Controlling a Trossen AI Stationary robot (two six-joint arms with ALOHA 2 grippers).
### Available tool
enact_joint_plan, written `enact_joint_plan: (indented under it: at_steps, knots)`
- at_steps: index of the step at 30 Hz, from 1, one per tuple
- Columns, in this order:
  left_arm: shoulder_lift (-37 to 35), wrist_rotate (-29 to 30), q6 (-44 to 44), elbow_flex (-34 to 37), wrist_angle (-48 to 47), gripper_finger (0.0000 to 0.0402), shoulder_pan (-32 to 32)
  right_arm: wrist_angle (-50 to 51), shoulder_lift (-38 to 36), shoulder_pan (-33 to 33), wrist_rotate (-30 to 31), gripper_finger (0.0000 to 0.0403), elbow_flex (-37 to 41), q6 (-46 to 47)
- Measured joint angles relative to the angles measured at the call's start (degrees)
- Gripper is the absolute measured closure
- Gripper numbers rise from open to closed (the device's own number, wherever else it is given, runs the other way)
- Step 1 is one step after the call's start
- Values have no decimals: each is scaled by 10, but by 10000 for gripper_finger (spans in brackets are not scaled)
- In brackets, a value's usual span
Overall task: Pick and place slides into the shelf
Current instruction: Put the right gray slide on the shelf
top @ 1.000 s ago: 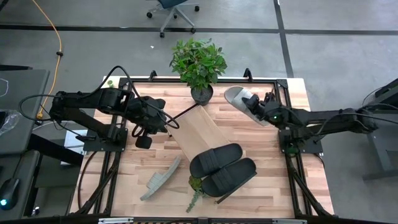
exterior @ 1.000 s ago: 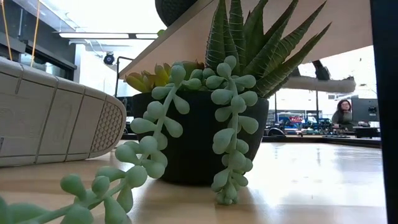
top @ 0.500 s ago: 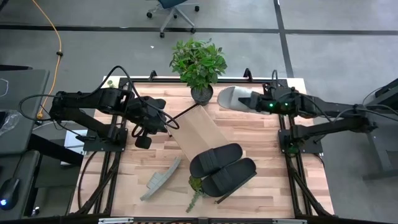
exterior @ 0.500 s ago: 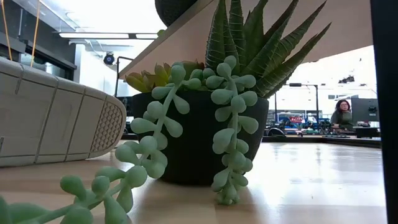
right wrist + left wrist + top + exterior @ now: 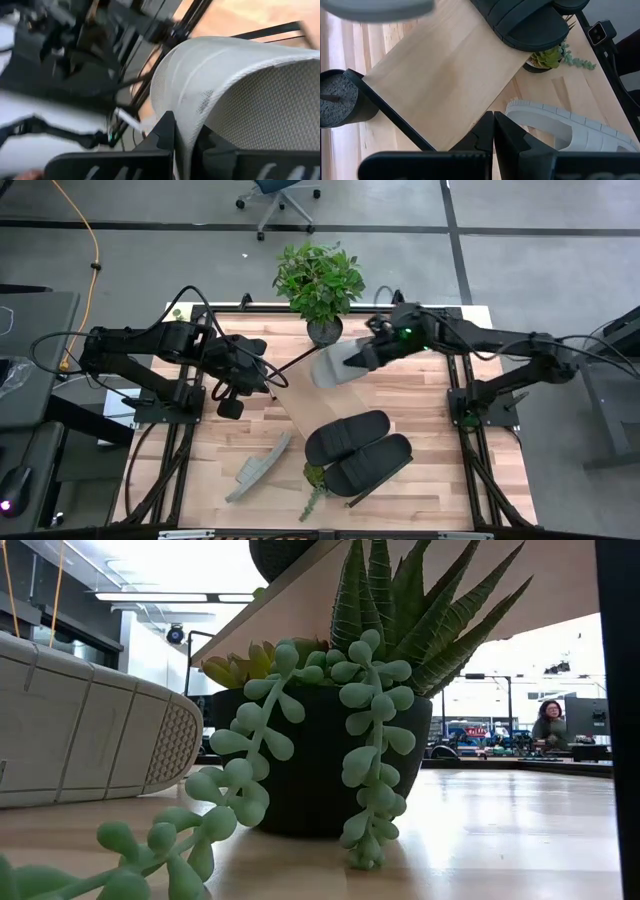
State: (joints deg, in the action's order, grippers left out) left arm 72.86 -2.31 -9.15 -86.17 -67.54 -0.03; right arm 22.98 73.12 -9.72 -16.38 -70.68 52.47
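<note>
My right gripper point(image 5: 362, 355) is shut on a light grey slide point(image 5: 335, 366), held in the air over the far end of the shelf point(image 5: 318, 392), a light-wood board lying slantwise across the table. Two black slides point(image 5: 345, 436) point(image 5: 372, 464) sit side by side on the shelf's near end. The other grey slide point(image 5: 258, 467) lies on its side on the tabletop at the near left; the low view shows its ribbed sole point(image 5: 90, 740). My left gripper point(image 5: 272, 383) is shut and hangs beside the shelf's left edge, touching nothing. My right gripper pinches a curved grey wall of the slide point(image 5: 186, 125) between its two fingers point(image 5: 165, 131). It holds the end nearest the arm and comes from the table's right. The slide is lifted clear and sticks out leftward past the fingers over the shelf.
A leafy potted plant point(image 5: 320, 285) stands at the table's far edge, close to the held slide. A small succulent pot point(image 5: 330, 760) sits at the near middle under the slanting board. Bare slatted tabletop point(image 5: 430, 420) lies at the right.
My right gripper has carried the grey slide from the far right corner toward the table's left, turning it as it went. The slide now hangs over the shelf's far end beside the plant pot. The left arm and the other slides have kept still.
</note>
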Motion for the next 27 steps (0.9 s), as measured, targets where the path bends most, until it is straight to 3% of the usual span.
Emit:
enact_joint_plan:
  at_steps: [11,18,27]
  knots:
    - [0,0,5,0,-38,399,0,-12,90,-12,-85,402,-45,-9]
    - [0,11,5,0,-38,399,0,-99,147,3,-156,402,-46,34]
    - [0,19,-1,0,-44,399,0,-146,192,9,-164,402,-48,73]
